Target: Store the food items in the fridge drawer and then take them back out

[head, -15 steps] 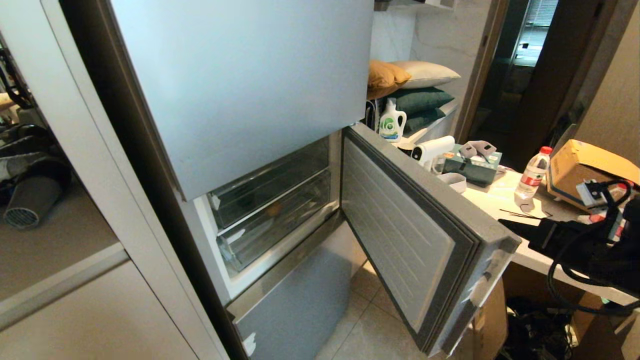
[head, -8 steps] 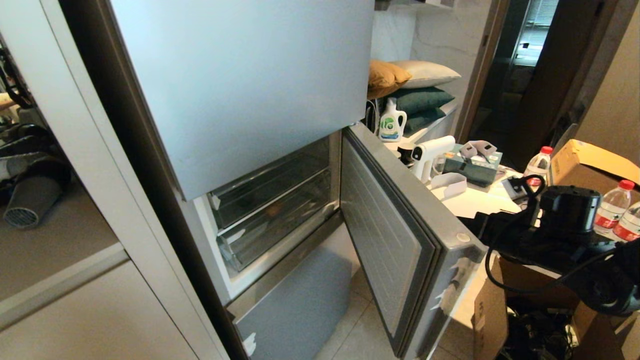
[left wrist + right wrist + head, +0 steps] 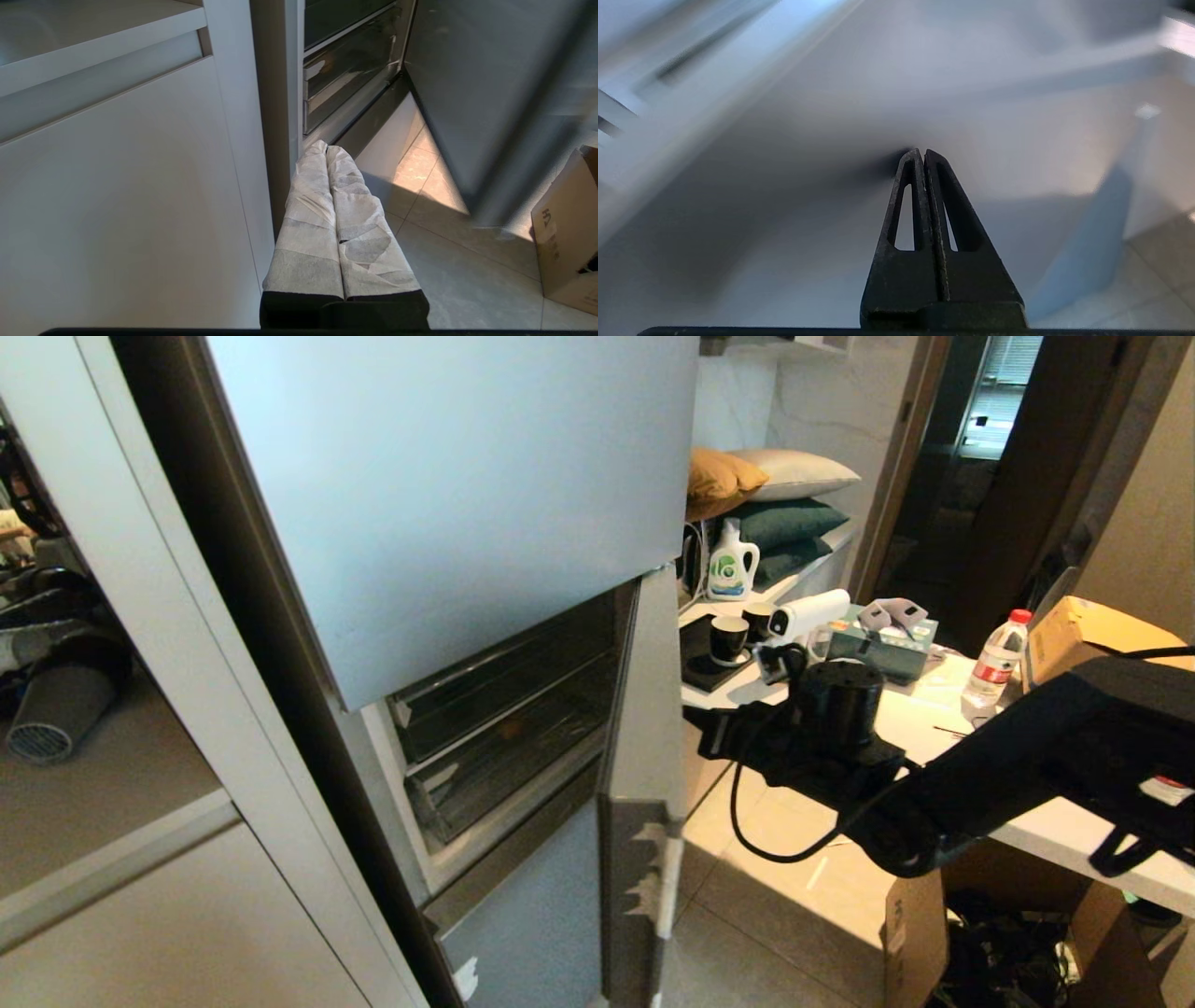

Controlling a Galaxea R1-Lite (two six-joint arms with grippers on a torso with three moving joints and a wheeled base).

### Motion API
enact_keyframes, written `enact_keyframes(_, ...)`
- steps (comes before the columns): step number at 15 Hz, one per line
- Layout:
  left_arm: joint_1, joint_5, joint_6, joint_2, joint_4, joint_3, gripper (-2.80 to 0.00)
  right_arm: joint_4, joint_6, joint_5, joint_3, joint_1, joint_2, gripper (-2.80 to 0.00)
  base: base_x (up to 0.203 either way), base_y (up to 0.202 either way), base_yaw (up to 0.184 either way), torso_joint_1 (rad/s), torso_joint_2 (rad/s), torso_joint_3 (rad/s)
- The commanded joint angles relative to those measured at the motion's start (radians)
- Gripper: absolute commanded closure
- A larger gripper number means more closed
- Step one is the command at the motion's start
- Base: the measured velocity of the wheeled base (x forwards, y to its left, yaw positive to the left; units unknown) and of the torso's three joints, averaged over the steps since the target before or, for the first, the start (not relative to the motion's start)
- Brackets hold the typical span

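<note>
Swung well toward closed since 1 s ago — fridge drawer (image 3: 642,709) front now edge-on to the head camera, white tape scraps on its edge. Right gripper (image 3: 923,154) has come across from the tabletop (image 3: 1046,821); jaws clenched, empty, tips at the door's outer face. Golden-brown lump (image 3: 509,730) dimly visible inside. Left gripper (image 3: 325,150) — jaws pressed together, empty, low beside the fridge.
</note>
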Motion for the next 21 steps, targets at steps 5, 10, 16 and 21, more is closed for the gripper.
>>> enact_keyframes(5,0.0,0.0,0.0,0.0,-0.001,0.011,0.0,0.208,-0.041,-0.029,-0.554,0.08,0.33,0.0,0.0,0.0,0.0,0.0,0.0,0.0)
enact_keyframes(10,0.0,0.0,0.0,0.0,-0.002,0.011,0.0,0.223,-0.068,-0.043,-0.576,0.104,0.335,0.0,0.0,0.0,0.0,0.0,0.0,0.0)
enact_keyframes(16,0.0,0.0,0.0,0.0,-0.001,0.011,0.0,0.224,-0.073,-0.006,-0.752,0.123,0.418,0.0,0.0,0.0,0.0,0.0,0.0,0.0)
enact_keyframes(21,0.0,0.0,0.0,0.0,-0.001,0.011,0.0,0.209,-0.078,-0.03,-0.64,0.152,0.35,0.0,0.0,0.0,0.0,0.0,0.0,0.0)
